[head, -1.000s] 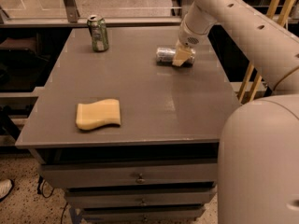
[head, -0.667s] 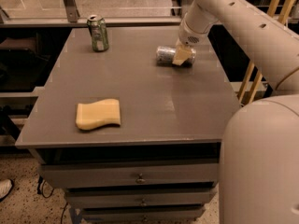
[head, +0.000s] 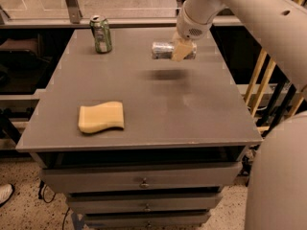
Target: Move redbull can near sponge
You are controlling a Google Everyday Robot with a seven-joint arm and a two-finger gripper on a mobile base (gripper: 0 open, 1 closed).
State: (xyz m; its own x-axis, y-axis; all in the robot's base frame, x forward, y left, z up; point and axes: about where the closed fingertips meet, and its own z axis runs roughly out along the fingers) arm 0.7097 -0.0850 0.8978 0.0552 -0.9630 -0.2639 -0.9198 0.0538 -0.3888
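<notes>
The redbull can (head: 162,50), silver with blue patches, lies on its side in the air above the back right of the grey table (head: 158,104). Its shadow falls on the tabletop just below it. My gripper (head: 180,50) is shut on the can's right half, with a tan finger (head: 181,51) across its front. The pale-yellow sponge (head: 101,117) lies flat at the front left of the table, well apart from the can.
A green-and-white can (head: 101,34) stands upright at the back left of the table. Drawers (head: 144,181) sit under the tabletop. My arm (head: 249,13) reaches in from the upper right. Wooden slats (head: 268,80) stand to the right of the table.
The redbull can was lying on the table under the gripper; now it is lifted off the surface and has shifted slightly left, with its shadow below.
</notes>
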